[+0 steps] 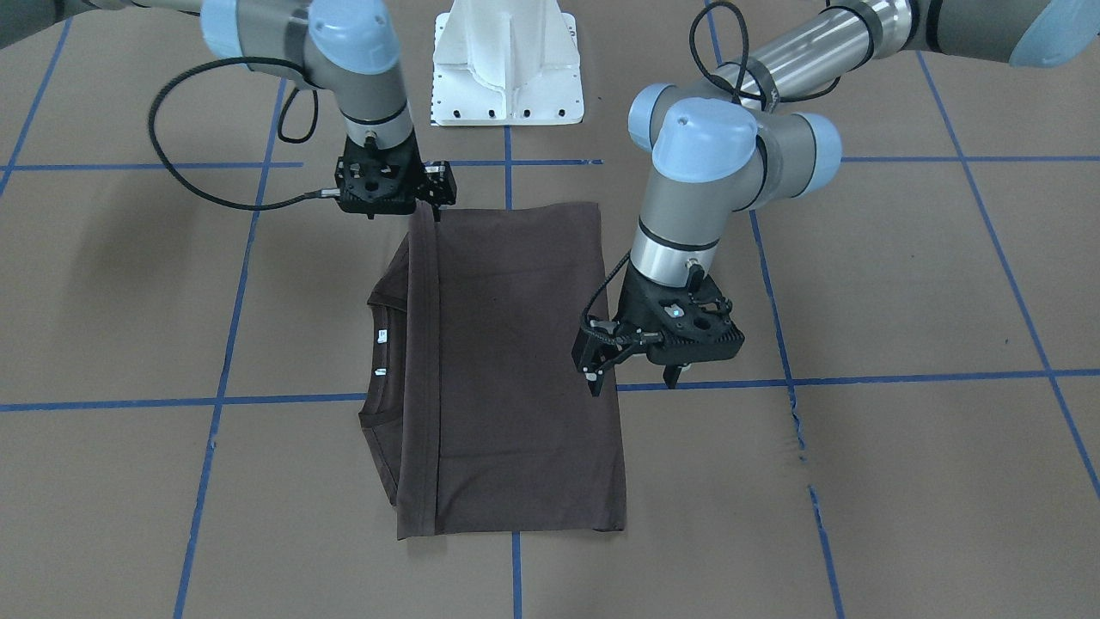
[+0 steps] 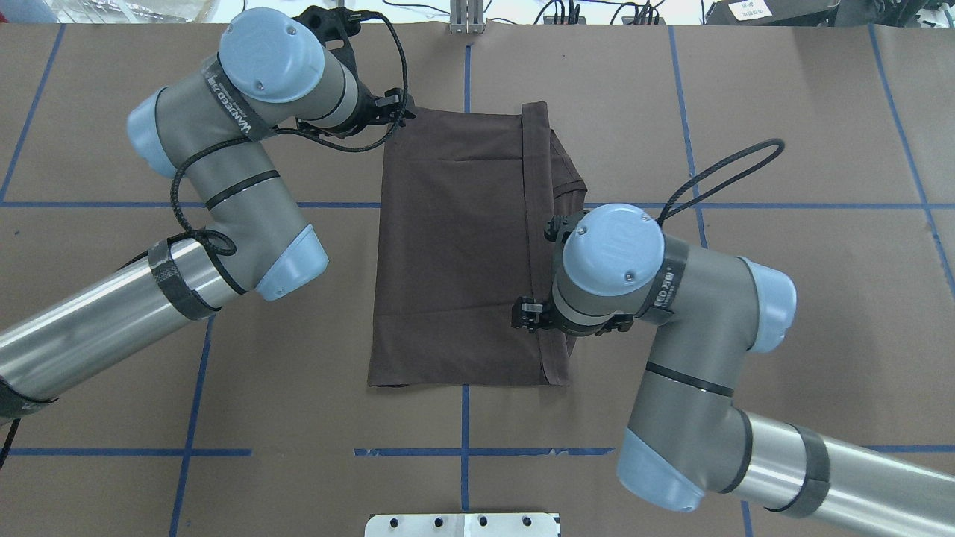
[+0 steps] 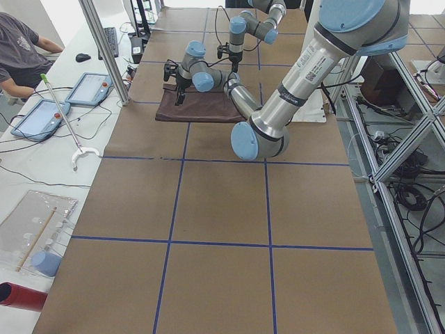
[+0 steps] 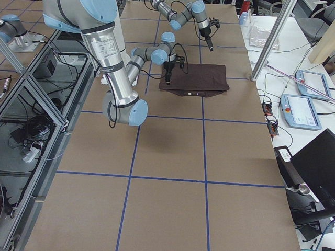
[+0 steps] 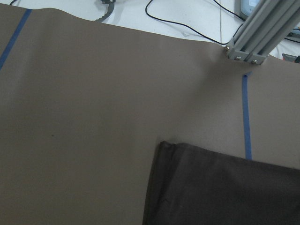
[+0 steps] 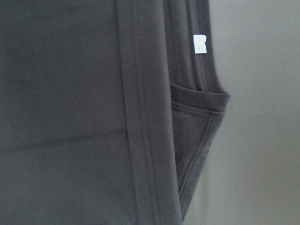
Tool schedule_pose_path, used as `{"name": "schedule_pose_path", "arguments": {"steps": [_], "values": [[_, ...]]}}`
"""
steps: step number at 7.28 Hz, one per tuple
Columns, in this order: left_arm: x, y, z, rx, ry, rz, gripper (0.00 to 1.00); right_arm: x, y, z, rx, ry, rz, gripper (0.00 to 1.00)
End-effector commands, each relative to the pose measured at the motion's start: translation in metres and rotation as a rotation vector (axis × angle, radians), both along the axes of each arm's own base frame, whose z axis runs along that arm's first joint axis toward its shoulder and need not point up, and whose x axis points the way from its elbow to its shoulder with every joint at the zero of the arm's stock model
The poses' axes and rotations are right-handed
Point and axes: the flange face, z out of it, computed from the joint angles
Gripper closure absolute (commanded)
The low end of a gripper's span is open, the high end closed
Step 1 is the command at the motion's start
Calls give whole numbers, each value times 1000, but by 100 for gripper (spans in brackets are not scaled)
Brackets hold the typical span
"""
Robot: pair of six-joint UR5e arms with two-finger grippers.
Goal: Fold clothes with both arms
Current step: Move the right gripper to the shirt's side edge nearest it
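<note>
The clothes are one dark brown T-shirt (image 1: pixel 516 361) lying flat on the brown table, folded into a tall rectangle. A hem strip (image 1: pixel 425 361) is laid over the collar side, and the collar with its white label (image 1: pixel 381 334) pokes out there. My right gripper (image 1: pixel 400 212) hovers open above the shirt's corner nearest the robot, by the hem strip, with nothing in it. My left gripper (image 1: pixel 633 378) hangs open above the opposite long edge, also holding nothing. The right wrist view looks down on the shirt (image 6: pixel 70 117) and label (image 6: pixel 199 44). The left wrist view shows a shirt corner (image 5: pixel 220 187).
The white pedestal base (image 1: pixel 507 60) stands behind the shirt. Blue tape lines (image 1: pixel 258 400) grid the table. Beyond the table's far edge are an aluminium post (image 3: pixel 104 49), tablets (image 3: pixel 38 118) and a seated person (image 3: pixel 21 49).
</note>
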Motion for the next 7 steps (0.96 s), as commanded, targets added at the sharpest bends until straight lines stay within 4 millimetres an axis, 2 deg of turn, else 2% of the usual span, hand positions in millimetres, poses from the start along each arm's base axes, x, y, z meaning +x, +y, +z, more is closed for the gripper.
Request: {"name": "schedule_pose_path", "arguments": {"steps": [1, 2, 7], "values": [[-1, 27, -5, -2, 13, 34, 0, -39, 3, 18, -32, 73, -30, 0], [-1, 27, -6, -1, 14, 34, 0, -44, 2, 24, -42, 89, -34, 0], [1, 28, -2, -11, 21, 31, 0, -43, 6, 37, -68, 167, -57, 0]]}}
